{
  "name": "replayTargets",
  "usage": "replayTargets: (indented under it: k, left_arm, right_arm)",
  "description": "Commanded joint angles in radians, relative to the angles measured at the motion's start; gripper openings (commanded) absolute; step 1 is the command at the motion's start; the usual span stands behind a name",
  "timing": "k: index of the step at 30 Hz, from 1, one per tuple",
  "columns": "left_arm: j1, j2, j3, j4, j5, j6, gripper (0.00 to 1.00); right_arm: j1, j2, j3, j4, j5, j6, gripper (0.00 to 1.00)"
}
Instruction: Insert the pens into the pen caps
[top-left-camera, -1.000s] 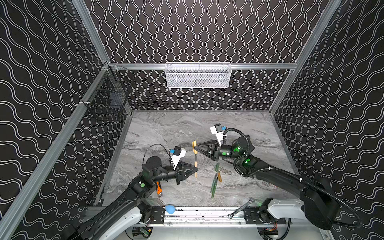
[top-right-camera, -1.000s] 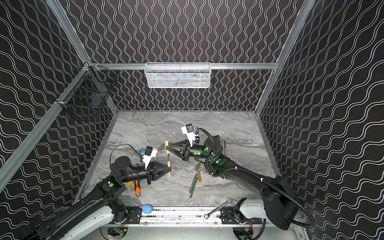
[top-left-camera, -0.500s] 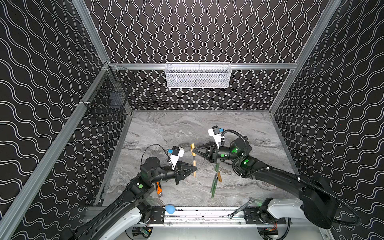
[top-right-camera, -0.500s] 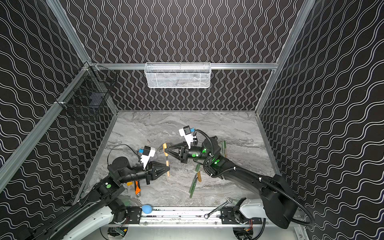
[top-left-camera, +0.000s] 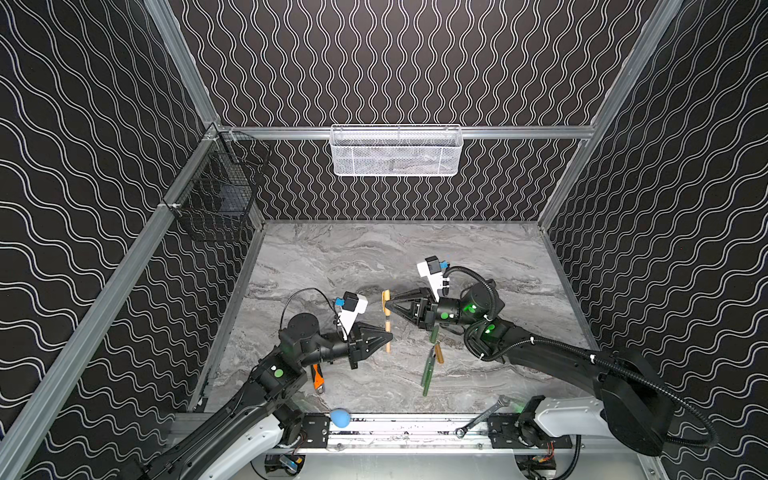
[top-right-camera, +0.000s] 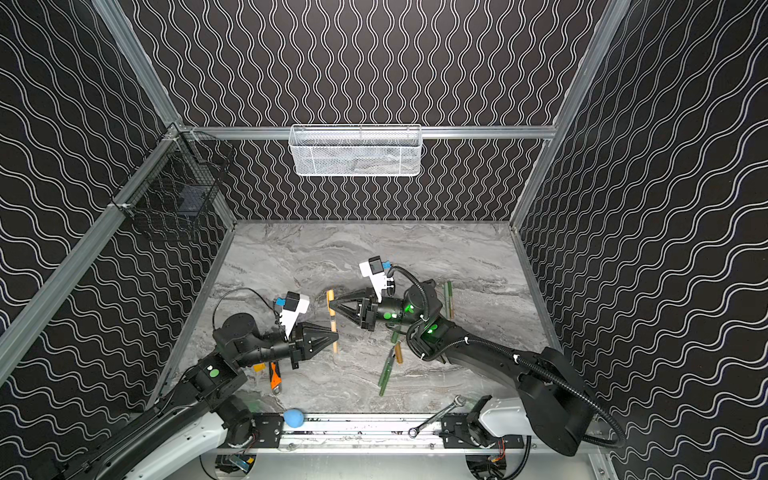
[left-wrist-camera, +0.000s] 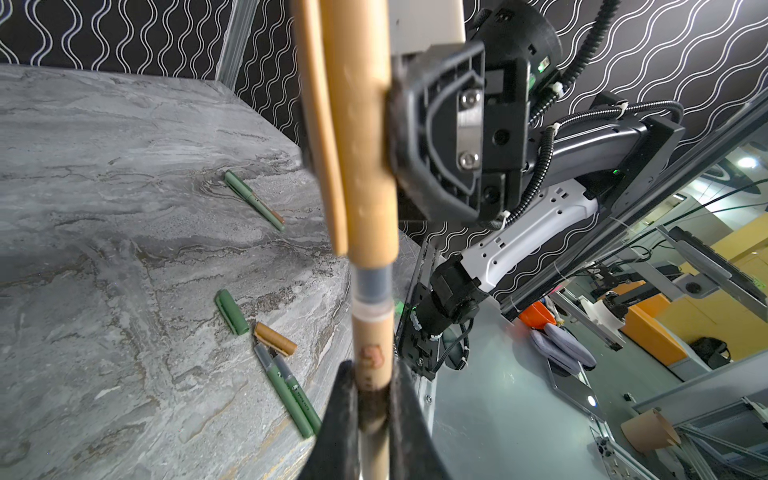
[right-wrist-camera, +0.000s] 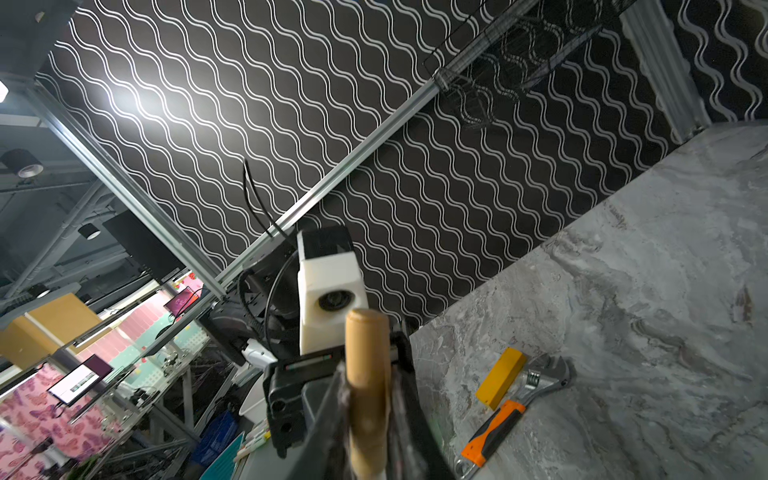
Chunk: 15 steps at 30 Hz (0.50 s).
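A tan pen (top-left-camera: 387, 324) hangs above the marble table, and my left gripper (top-left-camera: 388, 337) is shut on its lower barrel (left-wrist-camera: 372, 332). A tan pen cap (top-left-camera: 386, 297) sits over the pen's tip, with a grey section still showing below it (left-wrist-camera: 370, 282). My right gripper (top-left-camera: 387, 308) is opening around that cap (right-wrist-camera: 368, 353), a finger on each side. On the table lie two uncapped green pens (top-left-camera: 428, 368), a loose tan cap (top-left-camera: 439, 353), a loose green cap (top-left-camera: 434, 333) and a capped green pen (left-wrist-camera: 253, 199).
An orange-handled tool (top-left-camera: 318, 376) and a yellow block (right-wrist-camera: 500, 382) lie under my left arm. A steel wrench (top-left-camera: 482, 417) and a blue ball (top-left-camera: 340, 417) rest on the front rail. A white basket (top-left-camera: 395, 151) hangs on the back wall, a black wire one (top-left-camera: 216, 199) on the left.
My right gripper has carried the cap left and down onto the pen. Cap and pen now overlap more than a second ago. The left gripper has barely moved.
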Motion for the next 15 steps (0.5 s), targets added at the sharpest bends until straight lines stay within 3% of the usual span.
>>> replayTargets:
  k: [1, 4, 8, 15]
  left_arm:
    - [0.0, 0.005, 0.004, 0.061, 0.007, 0.02, 0.0]
    - [0.0, 0.011, -0.004, 0.069, 0.012, 0.014, 0.0]
    - [0.0, 0.005, -0.007, 0.064, 0.007, 0.015, 0.0]
    - [-0.001, 0.021, -0.009, 0.077, 0.015, 0.014, 0.0]
  right_arm:
    - [0.001, -0.019, 0.015, -0.022, 0.021, -0.013, 0.34]
    - [0.001, -0.031, 0.056, -0.106, 0.024, -0.051, 0.48]
    - [-0.001, -0.036, 0.099, -0.186, 0.033, -0.093, 0.55]
    - [-0.001, -0.007, 0.175, -0.318, 0.048, -0.144, 0.53]
